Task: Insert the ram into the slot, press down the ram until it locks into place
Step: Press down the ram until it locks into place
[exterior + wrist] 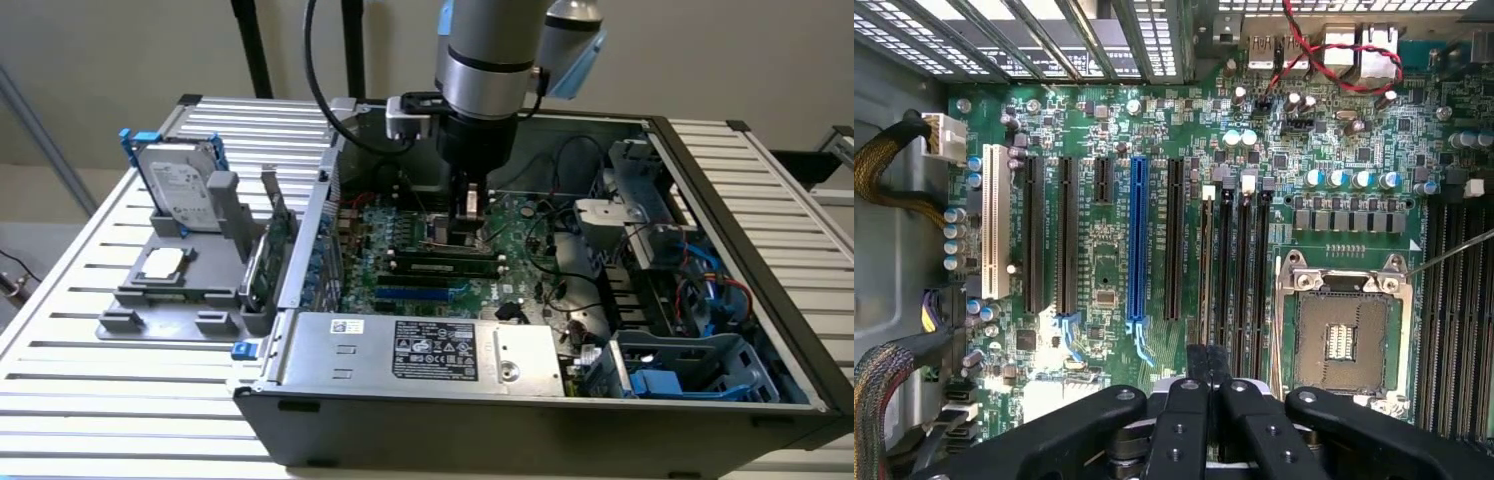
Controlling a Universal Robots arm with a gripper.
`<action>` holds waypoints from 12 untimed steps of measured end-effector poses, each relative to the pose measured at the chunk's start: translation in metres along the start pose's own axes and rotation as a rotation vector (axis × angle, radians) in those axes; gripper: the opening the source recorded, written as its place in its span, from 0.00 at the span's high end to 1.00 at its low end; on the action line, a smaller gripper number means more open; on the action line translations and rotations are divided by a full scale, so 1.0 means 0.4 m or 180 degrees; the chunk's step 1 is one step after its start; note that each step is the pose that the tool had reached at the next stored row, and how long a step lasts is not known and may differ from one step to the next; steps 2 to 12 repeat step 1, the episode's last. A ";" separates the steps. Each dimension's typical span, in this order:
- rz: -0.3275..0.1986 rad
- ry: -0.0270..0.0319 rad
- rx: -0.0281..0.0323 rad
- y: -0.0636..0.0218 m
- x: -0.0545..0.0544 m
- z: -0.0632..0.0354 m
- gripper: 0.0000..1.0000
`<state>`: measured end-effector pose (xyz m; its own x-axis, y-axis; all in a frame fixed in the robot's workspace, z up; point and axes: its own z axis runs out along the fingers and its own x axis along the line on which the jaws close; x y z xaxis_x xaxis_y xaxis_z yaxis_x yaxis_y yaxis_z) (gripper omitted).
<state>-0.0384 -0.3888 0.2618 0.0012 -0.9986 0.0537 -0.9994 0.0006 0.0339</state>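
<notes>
An open computer case (534,400) is seen lying on a slatted table (80,400), with the arm reaching down into it over the green motherboard (1114,250). In the wrist view the gripper (1206,385) is hung directly above a group of parallel black memory sockets beside the square processor socket (1344,335).

The ram (1205,270) is seen edge-on in the slot (1207,300), the outermost of that group on the side away from the processor socket. It appears already entered in the slot, though whether the end clips have locked cannot be judged from this angle. The fingers are drawn close together just above the ram's near end; they do not pinch it, and whether they press on it cannot be told.

Insertion is therefore judged largely done, with the pressing and locking left unconfirmed.
</notes>
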 end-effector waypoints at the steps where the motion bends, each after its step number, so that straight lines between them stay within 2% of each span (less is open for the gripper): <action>1: 0.0000 0.0000 0.0000 0.000 0.000 0.000 0.89; 12: 0.0000 0.0000 0.0000 0.000 0.000 0.000 0.89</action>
